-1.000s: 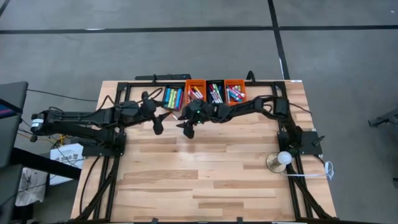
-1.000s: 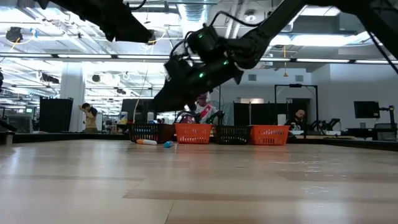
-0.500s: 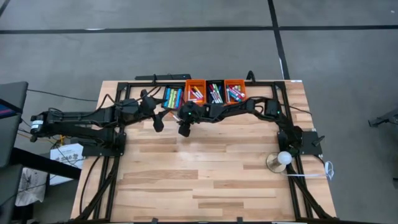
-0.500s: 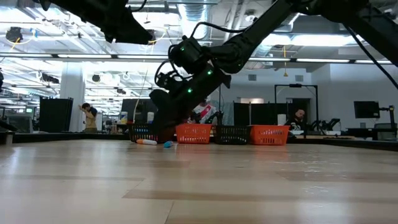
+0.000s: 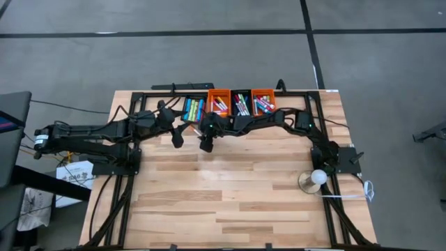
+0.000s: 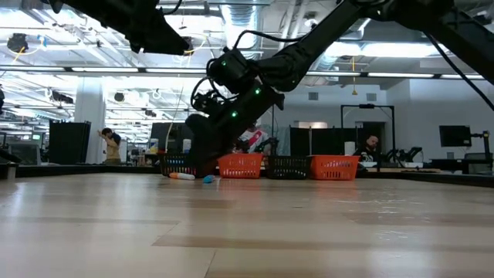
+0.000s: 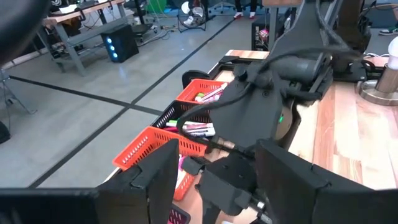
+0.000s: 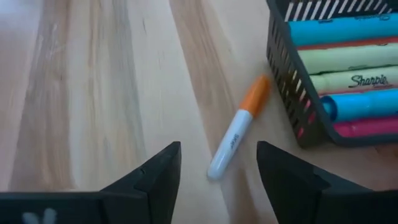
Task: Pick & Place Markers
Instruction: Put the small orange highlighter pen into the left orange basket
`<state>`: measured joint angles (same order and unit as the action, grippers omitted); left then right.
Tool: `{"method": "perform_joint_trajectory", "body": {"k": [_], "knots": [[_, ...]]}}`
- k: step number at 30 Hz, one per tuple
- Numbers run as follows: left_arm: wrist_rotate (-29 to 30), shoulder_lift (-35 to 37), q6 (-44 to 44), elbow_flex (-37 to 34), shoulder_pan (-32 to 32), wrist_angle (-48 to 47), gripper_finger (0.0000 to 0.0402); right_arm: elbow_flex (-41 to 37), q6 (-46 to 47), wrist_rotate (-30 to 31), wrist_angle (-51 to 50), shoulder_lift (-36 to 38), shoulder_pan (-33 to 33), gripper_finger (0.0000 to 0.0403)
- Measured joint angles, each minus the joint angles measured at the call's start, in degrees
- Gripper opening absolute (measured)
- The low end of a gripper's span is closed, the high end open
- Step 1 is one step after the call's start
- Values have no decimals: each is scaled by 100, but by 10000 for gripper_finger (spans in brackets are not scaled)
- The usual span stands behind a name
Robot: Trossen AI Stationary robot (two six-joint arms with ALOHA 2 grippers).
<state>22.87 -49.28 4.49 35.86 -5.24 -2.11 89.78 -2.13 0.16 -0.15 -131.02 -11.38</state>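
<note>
A white marker with an orange cap (image 8: 239, 128) lies flat on the wooden table, its cap end close to the wall of a black bin (image 8: 287, 74) filled with blue, yellow-green and pink markers. The low view shows this marker (image 6: 181, 176) beside a small blue piece (image 6: 208, 179). My right gripper (image 8: 217, 171) is open, slanting down just over the marker's white end, which lies between the finger lines and is not touched. In the high view this gripper (image 5: 205, 145) is in front of the bins. My left gripper (image 5: 177, 139) hangs open above the table, left of it.
Four bins of markers stand in a row at the table's far edge: black (image 5: 194, 109), orange (image 5: 219, 103), black (image 5: 241, 104), orange (image 5: 263, 102). A lamp base (image 5: 313, 180) stands near the right edge. Bare wood stretches across the near half.
My right gripper has sunk toward the table and gone a little toward the left edge, tipping its fingers further down over the loose marker by the black bin. The marker has not moved.
</note>
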Motion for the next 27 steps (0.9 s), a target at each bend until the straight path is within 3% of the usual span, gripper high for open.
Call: {"method": "perform_joint_trajectory", "body": {"k": [19,23,27], "knots": [[-7,-2,-3,0,-1,9,209,90,-83,4,127,-412,-72,198],[-7,-2,-4,0,-1,9,209,104,-83,0,58,-477,-72,168],[-7,-2,-3,0,-1,9,209,109,-85,-11,-46,-483,-42,107]]}}
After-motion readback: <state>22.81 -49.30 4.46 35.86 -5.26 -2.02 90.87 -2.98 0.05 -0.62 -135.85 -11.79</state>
